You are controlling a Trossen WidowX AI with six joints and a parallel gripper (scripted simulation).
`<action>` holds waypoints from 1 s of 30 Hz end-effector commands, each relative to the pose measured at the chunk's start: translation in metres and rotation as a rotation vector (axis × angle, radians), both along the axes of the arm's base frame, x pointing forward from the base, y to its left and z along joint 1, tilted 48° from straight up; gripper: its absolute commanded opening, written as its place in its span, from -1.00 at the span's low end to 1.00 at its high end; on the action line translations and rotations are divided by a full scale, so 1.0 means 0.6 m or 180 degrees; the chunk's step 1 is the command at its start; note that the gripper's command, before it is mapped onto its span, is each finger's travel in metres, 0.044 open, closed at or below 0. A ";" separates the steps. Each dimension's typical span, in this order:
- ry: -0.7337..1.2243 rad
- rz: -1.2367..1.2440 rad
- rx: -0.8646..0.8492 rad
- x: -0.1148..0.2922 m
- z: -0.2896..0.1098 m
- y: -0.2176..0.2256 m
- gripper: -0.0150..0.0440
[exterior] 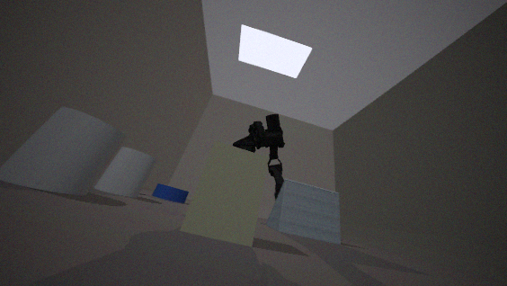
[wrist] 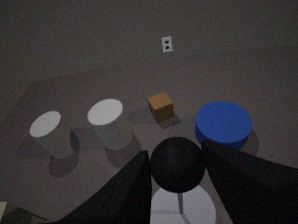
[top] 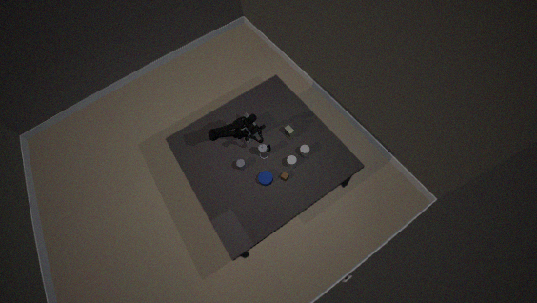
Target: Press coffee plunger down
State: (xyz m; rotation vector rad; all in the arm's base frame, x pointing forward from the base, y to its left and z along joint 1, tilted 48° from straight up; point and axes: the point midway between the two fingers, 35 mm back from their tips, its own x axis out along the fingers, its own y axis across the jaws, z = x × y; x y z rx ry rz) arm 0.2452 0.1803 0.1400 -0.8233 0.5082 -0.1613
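Note:
The coffee press shows its round pale lid (top: 262,148) (wrist: 200,206) below my fingers, with a dark handle (top: 268,148) at its side. The plunger's black ball knob (wrist: 178,167) stands above the lid on a thin rod (wrist: 180,202), a length of which shows between knob and lid. My gripper (wrist: 175,153) (exterior: 236,145) is shut on the knob, one dark finger on each side of it. The press looks upright. Its lower body is hidden in the wrist view, and the exterior view does not show the press.
Two pale cylinders (top: 305,149) (wrist: 106,112), a blue disc (top: 266,178) (wrist: 223,122) and an orange cube (top: 285,175) (wrist: 161,106) stand beyond the press. Another pale cylinder (top: 240,163), a pale yellow block (top: 288,129) (exterior: 222,198) and a light blue block (exterior: 310,211) also stand around.

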 end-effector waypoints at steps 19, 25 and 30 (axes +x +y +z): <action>0.0047 -0.0025 -0.0016 0.005 -0.049 -0.046 -0.09; 0.0048 -0.0024 -0.0016 0.006 -0.060 -0.058 -0.09; 0.0047 -0.0023 -0.0017 0.007 -0.069 -0.067 -0.09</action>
